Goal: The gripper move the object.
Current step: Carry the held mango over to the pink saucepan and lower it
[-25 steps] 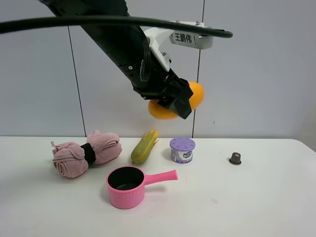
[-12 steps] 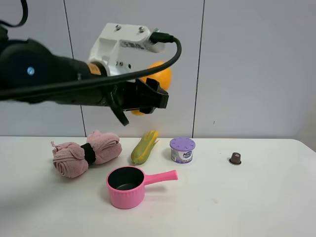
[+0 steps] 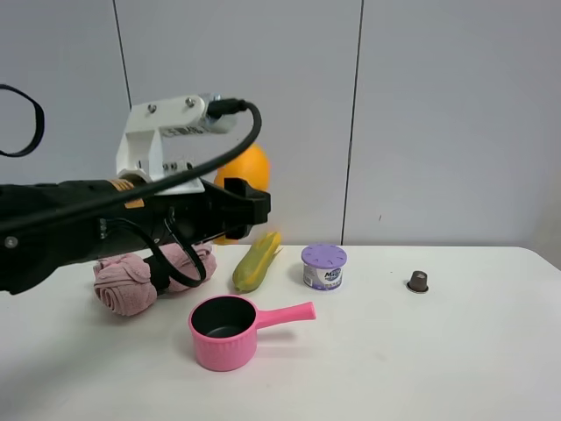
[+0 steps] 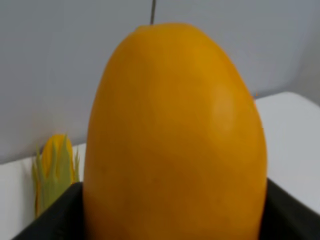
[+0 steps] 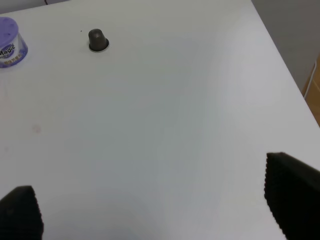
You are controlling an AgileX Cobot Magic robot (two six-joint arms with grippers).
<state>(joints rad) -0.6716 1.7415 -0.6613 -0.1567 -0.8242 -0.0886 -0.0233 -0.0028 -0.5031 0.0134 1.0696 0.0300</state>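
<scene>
Left gripper (image 3: pixel 243 205): closed around the lower end of the mango (image 3: pixel 248 166); in the wrist view black jaw edges show only at the fruit's base.
Mango position: held in the air before the grey wall, above the gap between the pink towel roll (image 3: pixel 131 279) and the corn cob (image 3: pixel 256 260), well clear of the table (image 3: pixel 456 351).
Right gripper (image 5: pixel 155 200): spread wide, holding nothing, over bare table.
Slip risk: the skin looks smooth and most of the fruit stands out beyond the jaws, so a quick swing could tilt or slide it free.
Drop risk: a fall would likely land it on the corn cob, the towel roll or the pink saucepan (image 3: pixel 230 331), and an oval fruit would roll.
Cable risk: the black cable (image 3: pixel 180 263) loops low against the towel roll and could drag it.
Can (image 5: pixel 7 46): purple lid, with "Magic" readable on its side.
Bracket label (image 3: pixel 180 132): too blurred to read.
Capsule (image 3: pixel 417 281): no writing visible.
</scene>
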